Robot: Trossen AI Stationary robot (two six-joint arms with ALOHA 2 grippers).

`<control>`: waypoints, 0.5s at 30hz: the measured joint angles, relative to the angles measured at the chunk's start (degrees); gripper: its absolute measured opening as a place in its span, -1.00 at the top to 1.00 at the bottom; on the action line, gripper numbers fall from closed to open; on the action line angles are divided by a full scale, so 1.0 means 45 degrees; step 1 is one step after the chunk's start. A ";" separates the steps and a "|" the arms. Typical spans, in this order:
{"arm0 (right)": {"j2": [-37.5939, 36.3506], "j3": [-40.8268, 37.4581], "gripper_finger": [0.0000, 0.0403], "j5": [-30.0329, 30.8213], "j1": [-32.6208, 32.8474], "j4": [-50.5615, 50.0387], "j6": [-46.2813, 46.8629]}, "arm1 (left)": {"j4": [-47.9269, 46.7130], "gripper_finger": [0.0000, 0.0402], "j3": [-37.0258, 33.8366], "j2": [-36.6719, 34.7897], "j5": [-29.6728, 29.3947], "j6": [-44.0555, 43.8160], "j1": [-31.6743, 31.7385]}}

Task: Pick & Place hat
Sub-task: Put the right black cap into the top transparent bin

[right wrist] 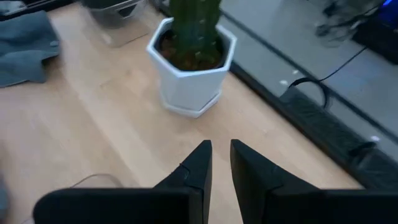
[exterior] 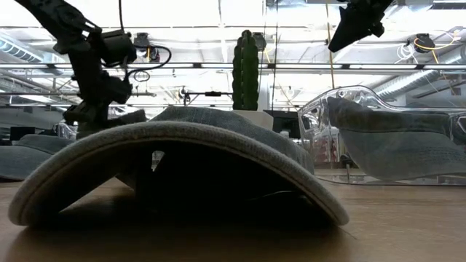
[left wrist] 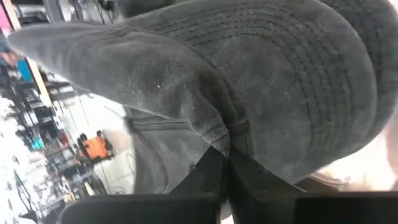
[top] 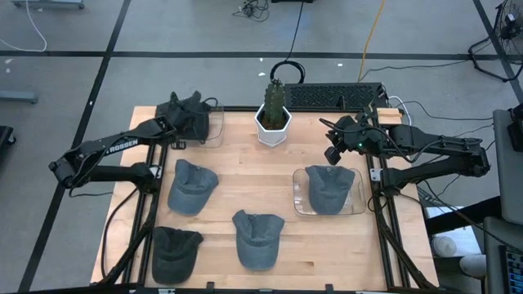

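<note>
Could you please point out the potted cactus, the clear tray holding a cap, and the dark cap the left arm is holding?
Potted cactus [top: 274,122]: high view, on the white pot's front wall.
Clear tray [top: 356,202]: high view, on its bare right edge.
Dark cap [top: 186,116]: high view, on the crown, at the left end effector.

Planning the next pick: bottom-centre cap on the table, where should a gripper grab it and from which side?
Grip the brim of the bottom-centre cap at its far edge, coming straight down. The cap lies flat and apart from its neighbours, and the low view shows the brim arching off the table, probably leaving finger room.
</note>
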 joint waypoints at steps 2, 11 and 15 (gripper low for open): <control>0.0005 0.0000 0.78 -0.0033 0.0002 -0.0014 -0.0007 | -0.0022 0.98 -0.0053 0.0015 -0.0068 -0.0319 -0.0022; 0.0005 0.0000 0.78 -0.0021 0.0005 -0.0024 -0.0277 | -0.1026 0.97 -0.0030 -0.0609 -0.0068 0.0153 -0.1025; 0.0005 0.0000 0.78 -0.0011 0.0005 -0.0024 -0.0282 | -0.1466 0.93 0.0094 -0.1559 0.0955 0.0169 -0.1459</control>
